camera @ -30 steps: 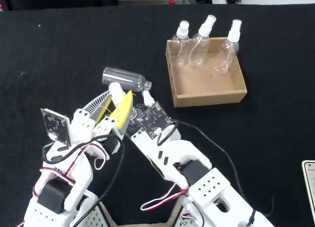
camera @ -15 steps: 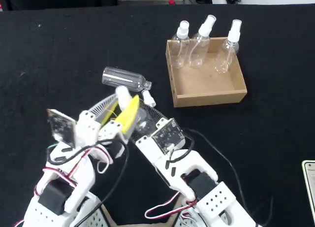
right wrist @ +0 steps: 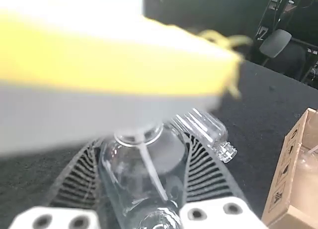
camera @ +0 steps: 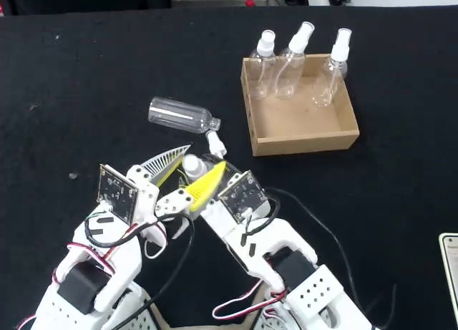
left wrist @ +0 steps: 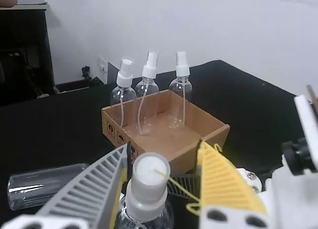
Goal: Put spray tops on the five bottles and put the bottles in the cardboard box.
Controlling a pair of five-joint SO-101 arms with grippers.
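L gripper (left wrist: 163,157): ribbed plastic fingers, one grey, one yellow. They sit either side of a white spray top (left wrist: 147,182), w/ jaws spread wider than the top. The grey finger is right against it and the yellow one stands apart. A thin yellow filament hangs off the yellow finger.

R gripper (right wrist: 146,149): dark ribbed fingers closed on the held bottle (right wrist: 141,179). It's clear plastic, round-bodied and roughly upright, w/ the dip tube visible inside. The white top sits on its neck. In the high view the pair is between the two arms, well back from the table's front edge, w/ the top at (camera: 193,164).

Uncapped bottle (camera: 182,115): clear cylinder lying on its side on the black cloth table (camera: 86,72), open threaded neck toward the cardboard box (camera: 304,140). A loose spray top (camera: 215,142) lies just beside that neck.

The box is shallow, square, brown corrugated card w/ an open top. Three capped bottles (camera: 293,61) lean along its back wall, all clear w/ white tops.
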